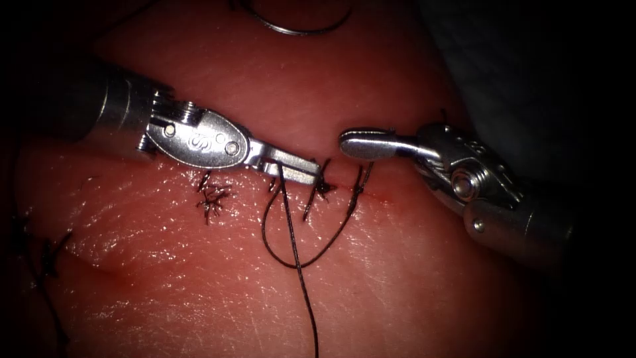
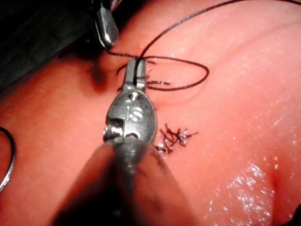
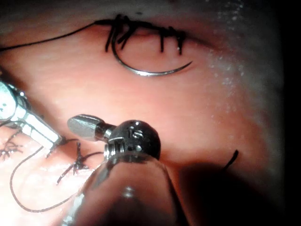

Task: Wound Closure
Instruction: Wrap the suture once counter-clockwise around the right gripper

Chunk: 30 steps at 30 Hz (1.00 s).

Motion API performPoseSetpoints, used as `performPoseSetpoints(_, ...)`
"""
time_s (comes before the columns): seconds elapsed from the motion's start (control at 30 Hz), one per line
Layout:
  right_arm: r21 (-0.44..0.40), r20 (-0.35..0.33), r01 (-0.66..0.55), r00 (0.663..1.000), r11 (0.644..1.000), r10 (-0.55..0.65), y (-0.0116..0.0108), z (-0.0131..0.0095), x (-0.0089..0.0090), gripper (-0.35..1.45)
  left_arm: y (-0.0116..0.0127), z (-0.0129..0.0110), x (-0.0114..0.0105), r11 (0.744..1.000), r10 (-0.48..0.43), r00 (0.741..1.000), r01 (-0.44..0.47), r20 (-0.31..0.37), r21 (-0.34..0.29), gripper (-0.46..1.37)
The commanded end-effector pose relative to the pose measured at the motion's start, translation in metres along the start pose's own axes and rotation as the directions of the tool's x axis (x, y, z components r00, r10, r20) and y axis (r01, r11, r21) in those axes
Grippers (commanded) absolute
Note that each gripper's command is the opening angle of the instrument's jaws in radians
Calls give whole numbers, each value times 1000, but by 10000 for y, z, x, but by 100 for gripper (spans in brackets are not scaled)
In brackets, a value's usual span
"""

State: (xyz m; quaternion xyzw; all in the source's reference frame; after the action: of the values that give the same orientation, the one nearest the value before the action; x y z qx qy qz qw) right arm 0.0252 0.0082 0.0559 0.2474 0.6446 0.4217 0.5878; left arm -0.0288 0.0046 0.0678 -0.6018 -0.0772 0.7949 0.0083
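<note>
A: Tissue (image 1: 397, 278) is lying under both tools, cut (image 1: 391, 197) running across it between them, dark stitches already crossing it.

B: Left gripper (image 1: 295, 169)?

A: Closed on the thread (image 1: 301, 272), right at the cut line. It is pinching the strand near a stitch; my guess is to keep that end under control.

B: Right gripper (image 1: 364, 144)?

A: Looking closed and holding nothing, hovering just above the cut, right of the left tool. Tips near each other, not touching.

B: Needle (image 1: 298, 28)?

A: Lying free on the tissue beyond the cut, well apart from both tools, not in the tissue. Right wrist view is showing its curve beside an older row of stitches.

B: Thread path?

A: Looping slack below the cut, one strand trailing toward the viewer. A frayed knot (image 1: 212, 199) is sitting left of the grip point.
</note>
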Motion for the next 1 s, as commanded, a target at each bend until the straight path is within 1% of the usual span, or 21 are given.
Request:
performPoseSetpoints(0.03,-9,0,0,1000,1000,0,0,0,0,-35,1,0,1,1000,-1,1000,1,0,-8,-35)
performPoseSetpoints(0.13,-24,-6,5,1000,1000,-5,0,0,1,-35,4,-2,5,1000,-1,1000,1,-1,-11,-35)
performPoseSetpoints(0.2,-77,0,41,999,996,-41,0,0,3,-35,5,-5,8,1000,-3,1000,3,-6,-15,-35)
performPoseSetpoints(0.23,-111,19,61,998,992,-59,0,1,4,-35,5,-6,10,1000,-4,1000,4,-9,-18,-35)
performPoseSetpoints(0.27,-148,52,77,996,986,-70,-1,2,5,-35,5,-8,13,1000,0,1000,0,-13,-21,-35)
performPoseSetpoints(0.33,-191,85,88,994,978,-73,-4,4,4,-35,4,-11,18,1000,3,1000,-3,-21,-27,-35)
performPoseSetpoints(0.43,-172,100,86,993,981,-69,-7,7,1,-35,4,-14,27,999,3,999,-4,-35,-37,-35)
performPoseSetpoints(0.63,-139,100,85,992,987,-71,-8,15,-4,-35,1,-15,48,997,8,997,-14,-82,-72,-35)
performPoseSetpoints(0.67,-127,100,85,992,988,-73,-9,19,-6,-35,-2,-14,54,996,5,994,-15,-107,-94,-35)
performPoseSetpoints(0.73,-112,100,87,992,990,-76,-10,24,-11,-35,-5,-12,58,994,6,991,-20,-132,-105,-35)
performPoseSetpoints(0.9,-79,108,91,991,993,-82,-13,37,-23,-35,-12,-6,57,991,24,987,-44,-160,-123,-35)
performPoseSetpoints(0.97,-72,110,92,990,993,-84,-13,38,-25,-35,-14,-5,56,990,26,985,-49,-171,-132,-35)
performPoseSetpoints(1.0,-64,112,93,990,994,-85,-13,40,-28,-35,-16,-3,56,988,22,982,-49,-188,-144,-35)
